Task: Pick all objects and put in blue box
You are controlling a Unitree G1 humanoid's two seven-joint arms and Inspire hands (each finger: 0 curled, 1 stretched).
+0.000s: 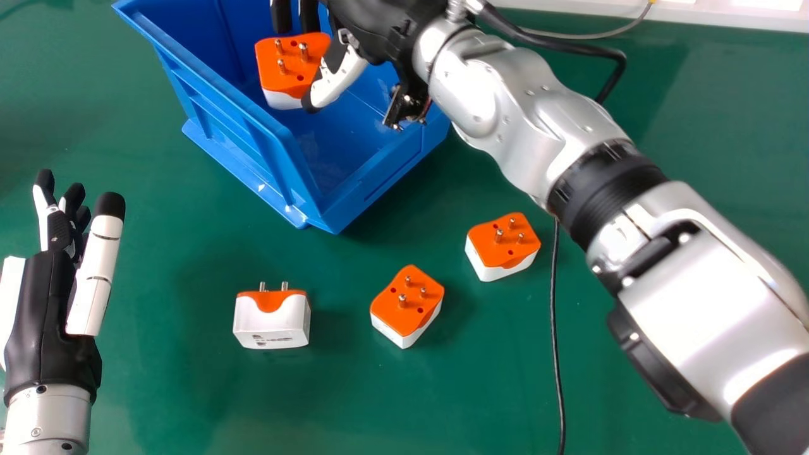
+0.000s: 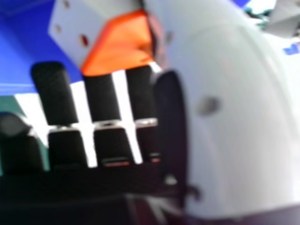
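Here, adapter (image 1: 268,76) between thumb and fingers of right robot hand (image 1: 382,28)

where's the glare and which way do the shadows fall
Head view: bright highlights on the silver right forearm, small glints low on the blue bin; soft shadows fall mainly to the right of the three orange-and-white plug adapters on the green tabletop. Right hand view: the right thumb looks washed out.

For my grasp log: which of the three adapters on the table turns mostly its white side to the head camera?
The leftmost adapter, nearest the left hand; the middle adapter and the rightmost adapter show mainly orange faces.
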